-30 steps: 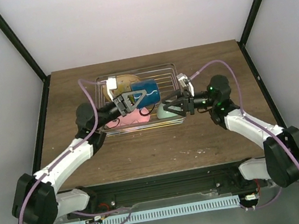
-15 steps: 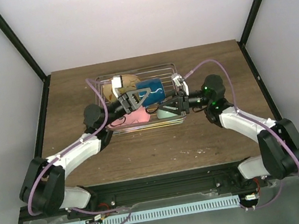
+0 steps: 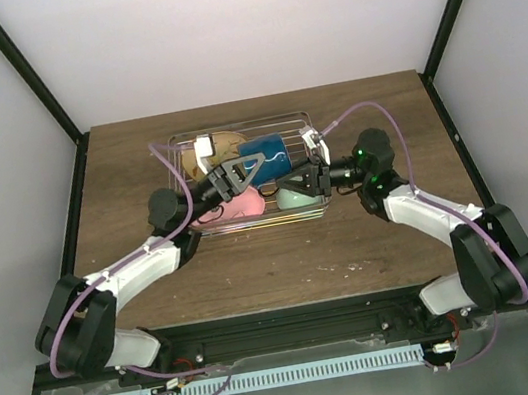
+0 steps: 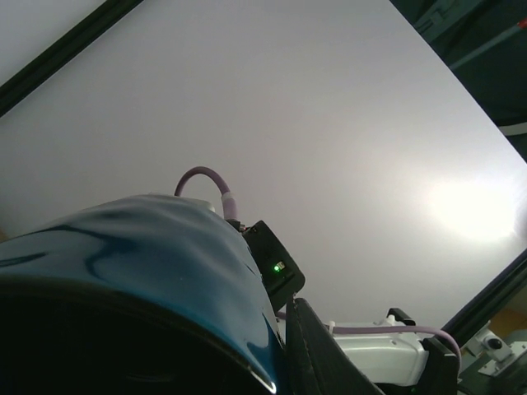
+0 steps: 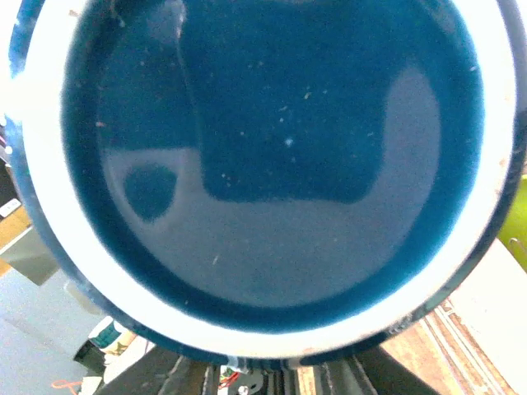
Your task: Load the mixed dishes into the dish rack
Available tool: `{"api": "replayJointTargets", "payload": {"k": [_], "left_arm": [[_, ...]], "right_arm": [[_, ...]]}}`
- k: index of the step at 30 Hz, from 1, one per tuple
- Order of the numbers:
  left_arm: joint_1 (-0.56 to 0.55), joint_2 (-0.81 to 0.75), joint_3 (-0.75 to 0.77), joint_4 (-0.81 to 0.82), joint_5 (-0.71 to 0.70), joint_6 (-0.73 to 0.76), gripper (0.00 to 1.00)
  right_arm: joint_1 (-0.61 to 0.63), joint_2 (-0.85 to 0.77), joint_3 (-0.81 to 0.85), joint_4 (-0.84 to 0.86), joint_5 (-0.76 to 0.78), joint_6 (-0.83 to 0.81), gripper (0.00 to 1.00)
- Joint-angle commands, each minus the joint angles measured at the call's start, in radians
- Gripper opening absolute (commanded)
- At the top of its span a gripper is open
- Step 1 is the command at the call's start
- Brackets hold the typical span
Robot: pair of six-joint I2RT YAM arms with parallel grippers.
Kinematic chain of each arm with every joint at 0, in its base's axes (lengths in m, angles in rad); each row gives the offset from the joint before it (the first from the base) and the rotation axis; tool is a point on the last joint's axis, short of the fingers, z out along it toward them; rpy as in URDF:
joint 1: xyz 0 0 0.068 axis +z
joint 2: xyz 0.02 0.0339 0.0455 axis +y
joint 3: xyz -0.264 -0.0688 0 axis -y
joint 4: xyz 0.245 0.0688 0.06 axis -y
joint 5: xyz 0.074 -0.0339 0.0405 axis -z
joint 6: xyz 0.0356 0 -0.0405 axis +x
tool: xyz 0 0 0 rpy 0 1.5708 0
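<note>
I have the left gripper (image 3: 244,169) pinching the blue mug (image 3: 267,152) over the rack (image 3: 271,120). The cream plate (image 3: 222,146) at eleven o'clock, the pink plate (image 3: 238,209) and the bowl (image 3: 293,195) are already inside. The right gripper is partly open; I cannot tell whether it is moving.

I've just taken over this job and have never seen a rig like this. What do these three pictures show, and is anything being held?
Two robot arms are bolted at the near edge of the table, each ending in a two-finger pincer. The wide picture looks down from above and behind them. The other two come from a camera on each wrist. On the table sits a wire dish rack holding a cream plate, a pink plate and a mint bowl. The left pincer seems clamped on the rim of a dark blue mug over the rack. The right pincer is at the mug's other end, which fills its camera. It is partly open; I cannot tell whether it is moving.
</note>
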State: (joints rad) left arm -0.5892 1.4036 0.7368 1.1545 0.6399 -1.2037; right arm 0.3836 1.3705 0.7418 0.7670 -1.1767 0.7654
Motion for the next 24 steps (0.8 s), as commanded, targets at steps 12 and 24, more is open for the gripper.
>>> {"api": "replayJointTargets", "payload": {"k": [12, 24], "left_arm": [[-0.033, -0.027, -0.066, 0.021, -0.063, 0.158, 0.16], [-0.034, -0.106, -0.089, -0.127, -0.074, 0.255, 0.47]], "right_arm": [[0.012, -0.001, 0.097, -0.043, 0.030, -0.054, 0.01], [0.013, -0.006, 0.110, -0.095, 0.077, -0.080, 0.01]]}}
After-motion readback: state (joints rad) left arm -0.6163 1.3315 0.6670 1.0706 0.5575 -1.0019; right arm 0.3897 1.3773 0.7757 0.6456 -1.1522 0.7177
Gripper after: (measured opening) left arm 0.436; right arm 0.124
